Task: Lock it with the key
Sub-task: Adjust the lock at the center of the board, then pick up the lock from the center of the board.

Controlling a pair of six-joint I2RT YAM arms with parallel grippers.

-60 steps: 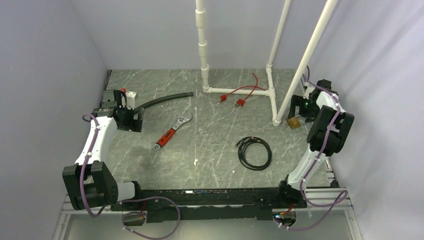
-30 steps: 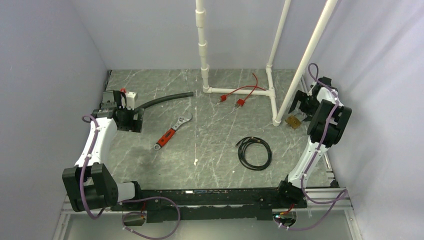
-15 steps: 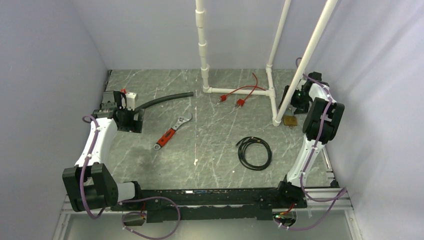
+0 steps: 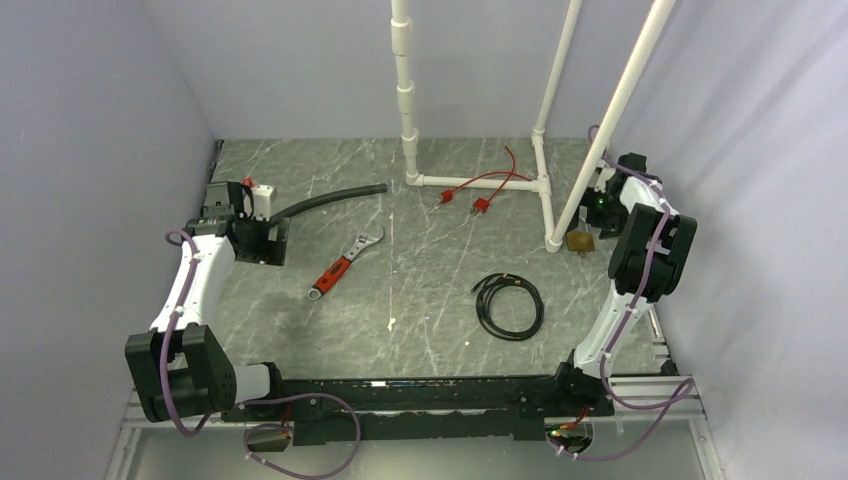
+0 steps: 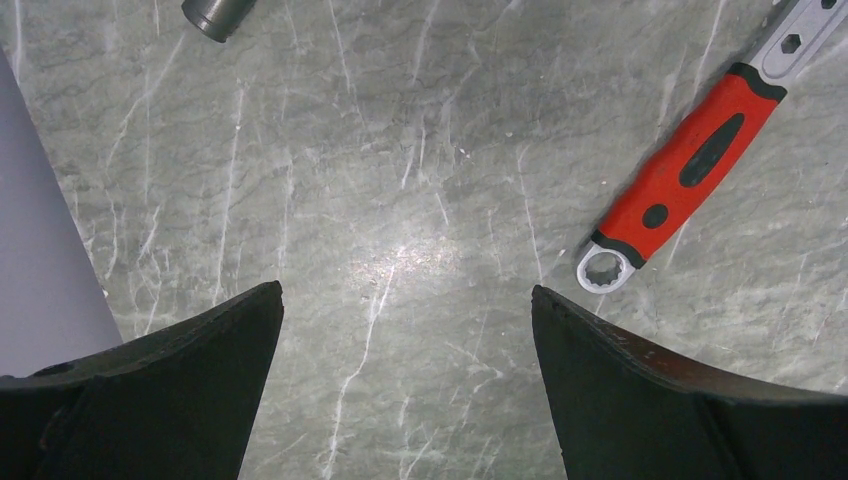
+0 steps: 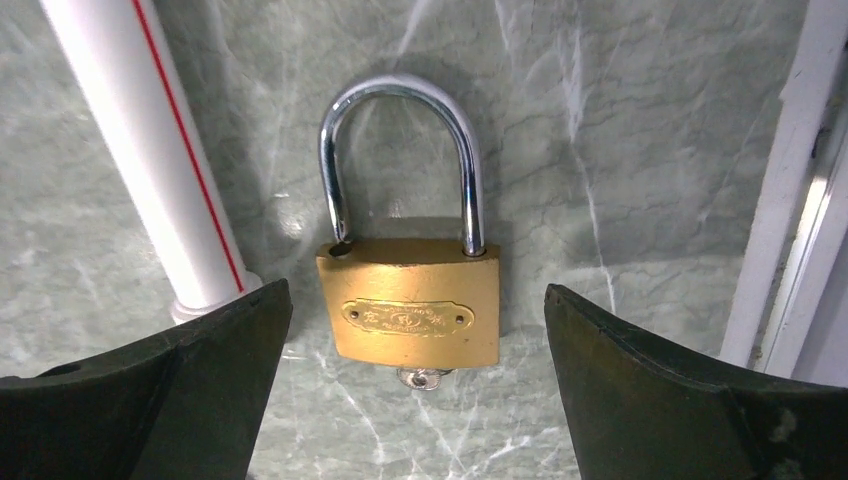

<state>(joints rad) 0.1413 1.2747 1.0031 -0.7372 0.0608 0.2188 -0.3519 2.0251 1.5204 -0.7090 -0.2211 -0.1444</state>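
My right jaws hung spread wide over the padlock (image 6: 410, 300), which lay flat on the surface (image 6: 620, 150) with the white pipe (image 6: 150, 150) just beside it. I'd guess I was lined up to grip the padlock's body. Left jaws gaped too, empty, well apart from the padlock. No containers in sight.

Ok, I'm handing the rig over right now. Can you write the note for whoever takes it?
The left gripper is open above the bare table, with the red-handled wrench off to one side.
The right gripper is open, poised over the padlock, one finger on either side and apart from it.
The padlock lies flat by the foot of the white pipe, with the key in its bottom edge.
Done: the key looks inserted. I cannot tell whether the shackle is latched.
Left: grip the key, turn it, check the shackle.
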